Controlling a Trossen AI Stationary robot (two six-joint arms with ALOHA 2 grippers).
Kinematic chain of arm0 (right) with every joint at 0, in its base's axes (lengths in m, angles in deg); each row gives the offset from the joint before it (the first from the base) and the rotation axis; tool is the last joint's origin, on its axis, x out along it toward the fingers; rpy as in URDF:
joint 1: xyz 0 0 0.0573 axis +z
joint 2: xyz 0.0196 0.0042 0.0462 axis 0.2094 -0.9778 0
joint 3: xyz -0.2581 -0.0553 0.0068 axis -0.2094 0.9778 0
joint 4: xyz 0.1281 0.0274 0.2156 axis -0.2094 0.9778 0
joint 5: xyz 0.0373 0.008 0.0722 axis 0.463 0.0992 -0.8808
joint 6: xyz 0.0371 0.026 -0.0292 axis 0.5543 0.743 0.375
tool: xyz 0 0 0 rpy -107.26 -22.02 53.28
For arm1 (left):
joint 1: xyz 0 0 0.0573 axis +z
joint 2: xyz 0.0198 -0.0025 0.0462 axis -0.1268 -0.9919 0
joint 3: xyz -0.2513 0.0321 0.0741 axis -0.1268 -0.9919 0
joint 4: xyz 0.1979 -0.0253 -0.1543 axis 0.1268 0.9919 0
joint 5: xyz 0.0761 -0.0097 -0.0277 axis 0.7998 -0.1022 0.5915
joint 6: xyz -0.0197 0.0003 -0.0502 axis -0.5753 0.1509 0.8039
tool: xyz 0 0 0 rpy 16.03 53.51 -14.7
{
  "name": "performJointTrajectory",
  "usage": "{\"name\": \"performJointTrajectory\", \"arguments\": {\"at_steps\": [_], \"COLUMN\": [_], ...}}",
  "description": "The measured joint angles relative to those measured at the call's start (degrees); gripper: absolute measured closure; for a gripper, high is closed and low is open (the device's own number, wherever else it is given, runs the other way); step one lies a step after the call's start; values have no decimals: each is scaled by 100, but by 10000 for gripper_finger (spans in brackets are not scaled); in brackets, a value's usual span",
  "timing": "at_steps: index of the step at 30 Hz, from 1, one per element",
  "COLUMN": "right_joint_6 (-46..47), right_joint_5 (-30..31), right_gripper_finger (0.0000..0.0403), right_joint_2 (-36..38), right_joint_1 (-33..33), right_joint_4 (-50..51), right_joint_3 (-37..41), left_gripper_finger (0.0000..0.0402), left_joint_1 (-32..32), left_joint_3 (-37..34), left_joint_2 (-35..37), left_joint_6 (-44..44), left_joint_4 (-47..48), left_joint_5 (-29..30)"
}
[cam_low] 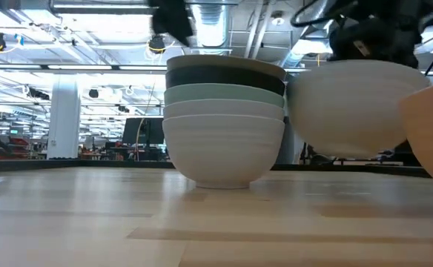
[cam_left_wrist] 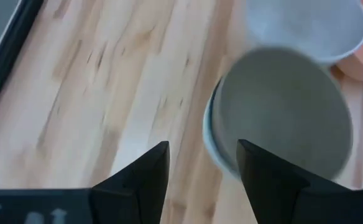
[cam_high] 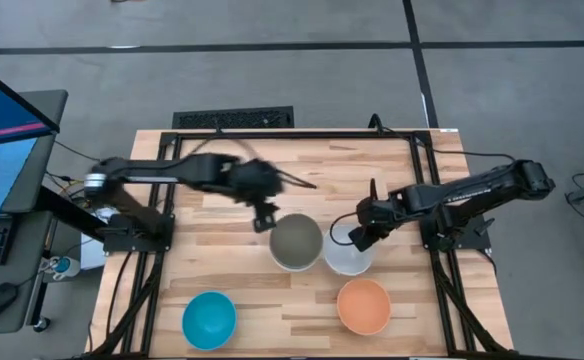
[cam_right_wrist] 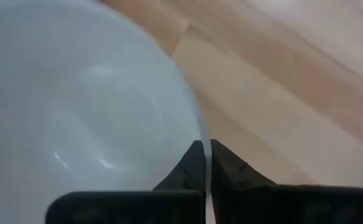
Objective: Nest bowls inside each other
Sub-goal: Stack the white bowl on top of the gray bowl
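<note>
A stack of nested bowls (cam_high: 295,242) stands mid-table: white at the bottom (cam_low: 222,148), then pale mint, black, and olive-grey on top (cam_left_wrist: 281,112). My left gripper (cam_high: 264,218) is open and empty, just off the stack's far-left side, with the fingers (cam_left_wrist: 201,165) apart. My right gripper (cam_high: 356,238) is shut on a white bowl (cam_high: 348,252) right beside the stack. An orange bowl (cam_high: 363,305) and a turquoise bowl (cam_high: 209,319) stand on their bases near the front edge. My right gripper pinches the white bowl's rim (cam_right_wrist: 200,140) on its far-right side, one finger inside the bowl and one outside. The fingers slant down from the table's right. In the low view the bowl (cam_low: 354,104) stays upright, its base higher than the stack's base.
The orange bowl (cam_low: 431,133) stands close in front of the held bowl. Black frame rails (cam_high: 272,134) run along the table's far and side edges. Bare wood lies to the left of the stack and between the two front bowls.
</note>
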Motion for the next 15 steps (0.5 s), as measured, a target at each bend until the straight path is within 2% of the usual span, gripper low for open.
{"name": "performJointTrajectory", "arguments": {"at_steps": [3,6,10,13,15], "right_joint_6": [-305,-559,-699,-698,-767], "right_joint_5": [19,-18,-47,16,162], "right_gripper_finger": [375,389,387,378,382], "right_joint_2": [0,0,-20,-249,-544], "right_joint_1": [-270,-514,-667,-679,-677], "right_joint_4": [823,1714,2514,2542,2498], "right_joint_3": [-566,-1216,-2319,-3098,-3587], "left_gripper_finger": [221,221,221,221,221], "left_joint_1": [-133,-360,-923,-1613,-2097], "left_joint_3": [-1264,-2135,-2662,-2756,-2753], "left_joint_2": [1001,1805,2553,2701,2679], "left_joint_6": [639,1347,2346,2889,3170], "left_joint_4": [-370,-388,-269,-175,229], "left_joint_5": [223,248,-31,-95,35]}}
